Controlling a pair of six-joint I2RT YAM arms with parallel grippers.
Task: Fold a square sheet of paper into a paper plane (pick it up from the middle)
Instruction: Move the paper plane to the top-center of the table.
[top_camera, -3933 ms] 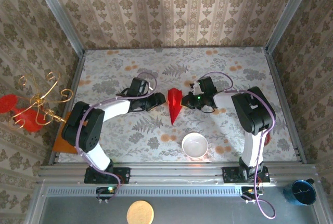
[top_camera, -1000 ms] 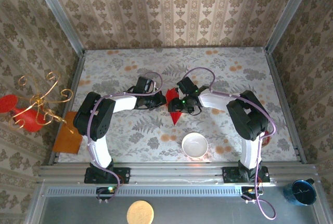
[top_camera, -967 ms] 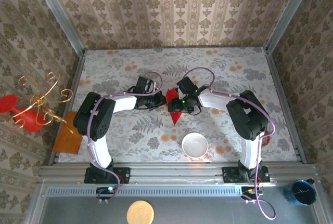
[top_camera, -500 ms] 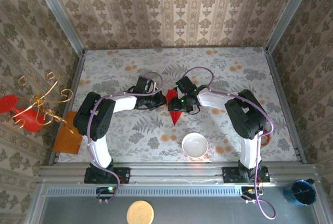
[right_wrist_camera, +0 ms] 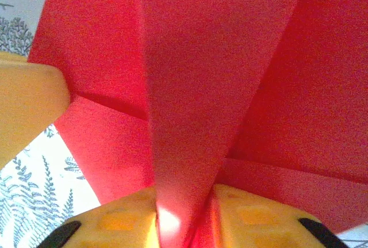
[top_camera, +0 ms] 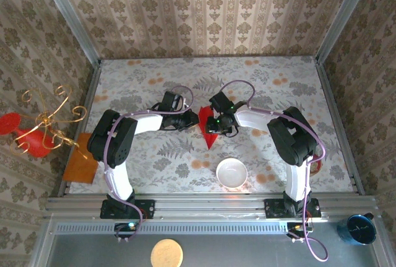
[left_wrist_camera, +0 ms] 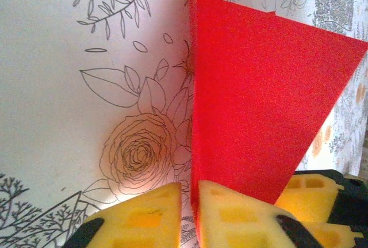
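At the centre of the floral-print table [top_camera: 272, 87], your narrow bright red paper plane [top_camera: 209, 140] runs twelve-to-six, right claw [top_camera: 213, 127] closing on its keel from three o'clock, left claw [top_camera: 194, 121] narrow at nine, grip unclear.

Seen from above: a narrow, pointed, bright red paper plane [top_camera: 208, 137] lies on a floral-patterned table [top_camera: 142, 81], its tip toward the arm bases. The left gripper [top_camera: 190, 120] meets the plane's left side and the right gripper [top_camera: 215, 124] overlaps its right side. A round white bowl [top_camera: 231, 172] sits near the plane's tip. A flat orange-brown rectangular board [top_camera: 81, 166] lies well left of the plane.
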